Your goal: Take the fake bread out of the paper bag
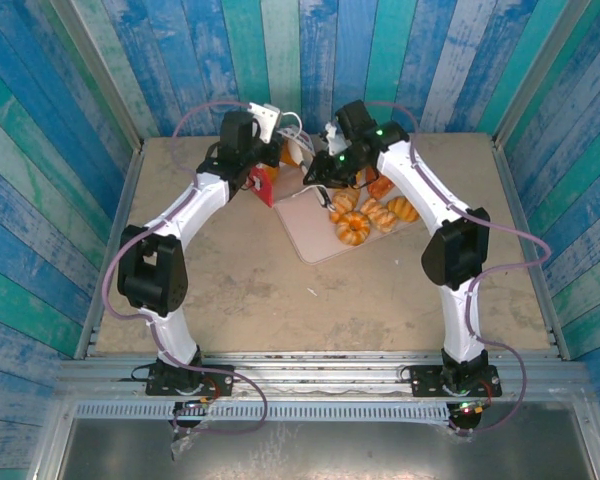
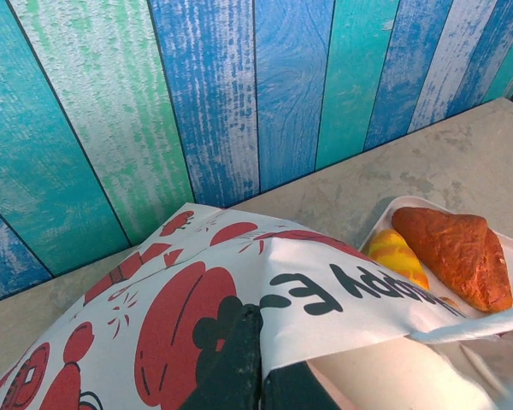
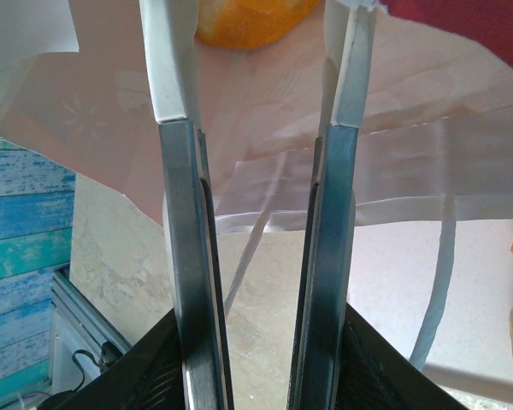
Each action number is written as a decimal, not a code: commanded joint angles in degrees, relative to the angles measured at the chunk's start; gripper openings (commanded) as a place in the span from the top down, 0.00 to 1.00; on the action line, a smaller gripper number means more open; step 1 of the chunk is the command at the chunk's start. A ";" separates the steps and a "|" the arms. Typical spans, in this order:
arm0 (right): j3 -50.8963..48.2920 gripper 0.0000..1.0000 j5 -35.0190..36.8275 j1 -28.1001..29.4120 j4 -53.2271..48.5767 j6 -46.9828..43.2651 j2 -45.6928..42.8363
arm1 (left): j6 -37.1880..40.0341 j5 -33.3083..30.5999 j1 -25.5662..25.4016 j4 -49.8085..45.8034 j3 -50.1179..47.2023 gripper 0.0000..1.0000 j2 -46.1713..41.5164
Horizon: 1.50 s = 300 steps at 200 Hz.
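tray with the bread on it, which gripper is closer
Right. The right gripper hangs by the tray's far left edge, at the paper bag's mouth. The left gripper is further left, off the tray, pinching the bag.

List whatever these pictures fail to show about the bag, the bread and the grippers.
- Top view: the arms cover most of the paper bag, so bread left inside cannot be counted.
- Right wrist view: the top edge cuts off the tips of the right gripper, so a grip on the orange bread is unclear.
- Left wrist view: the bag and the right edge hide most of the tray.
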 commanded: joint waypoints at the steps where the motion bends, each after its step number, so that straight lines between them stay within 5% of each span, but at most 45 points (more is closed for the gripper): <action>1: -0.02 0.58 -0.98 -0.52 -0.77 -0.12 -2.82 | -0.34 -0.26 -0.09 -3.50 -0.85 1.00 -2.36; 118: -13.66 0.62 8.83 3.05 11.17 -5.72 -8.68 | -6.71 -3.90 -0.09 -7.34 5.81 1.00 0.71; 197: -36.98 0.60 14.47 4.78 41.04 -6.30 -19.16 | -8.31 -3.68 -0.02 -11.61 10.74 1.00 2.85; 300: -49.36 0.59 14.09 5.31 67.61 -6.40 -22.37 | -12.07 -2.02 1.43 -12.55 12.09 1.00 3.67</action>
